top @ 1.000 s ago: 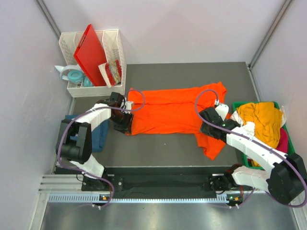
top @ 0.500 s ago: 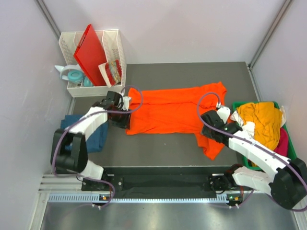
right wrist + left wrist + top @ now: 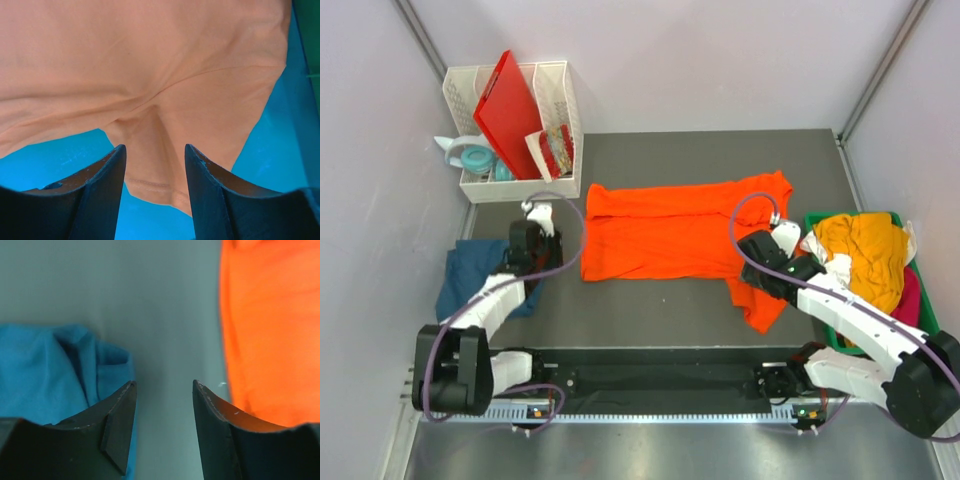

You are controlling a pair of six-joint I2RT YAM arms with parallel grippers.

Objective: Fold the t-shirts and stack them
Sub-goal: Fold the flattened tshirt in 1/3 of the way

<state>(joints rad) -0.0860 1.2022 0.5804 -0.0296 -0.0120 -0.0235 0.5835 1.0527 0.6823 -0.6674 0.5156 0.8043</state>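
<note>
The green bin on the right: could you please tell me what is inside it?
A crumpled mustard-yellow shirt fills the green bin, pink cloth and white cloth showing at its edges. Anything beneath is covered.

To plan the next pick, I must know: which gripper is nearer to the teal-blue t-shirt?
Left. The left gripper hovers open just beside the right edge of the teal-blue t-shirt; the right gripper is far off on the other side, over the orange t-shirt.

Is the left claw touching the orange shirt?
Apart. The top view shows bare grey table between the left gripper and the orange shirt. The left wrist view shows its jaws open with nothing between them.
</note>
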